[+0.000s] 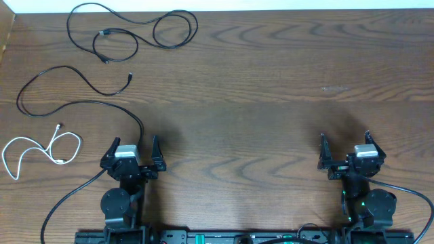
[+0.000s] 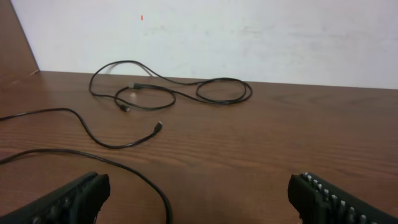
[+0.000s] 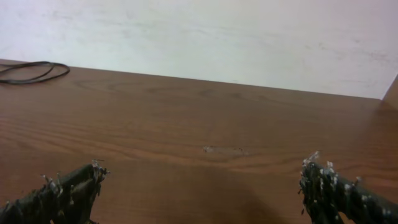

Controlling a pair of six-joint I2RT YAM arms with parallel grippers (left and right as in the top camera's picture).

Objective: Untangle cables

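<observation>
Left gripper [image 1: 133,144] sits near-left, fingers pointing toward the far side, jaws spread wide, nothing between them. Right gripper [image 1: 346,139] near-right, same pose: fingers pointing far, jaws wide apart, empty. Both tucked close to their bases.

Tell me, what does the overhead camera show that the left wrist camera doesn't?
Only overhead: the white cable looped near the table's left edge, and both arms whole, including the right gripper, open and empty.
Only left wrist: a broad, face-on look at the white wall and a close-up of its own ridged fingers.
Both: the wooden table, the looped black cable at the far side, the second black cable nearer, and the left gripper, open.
</observation>
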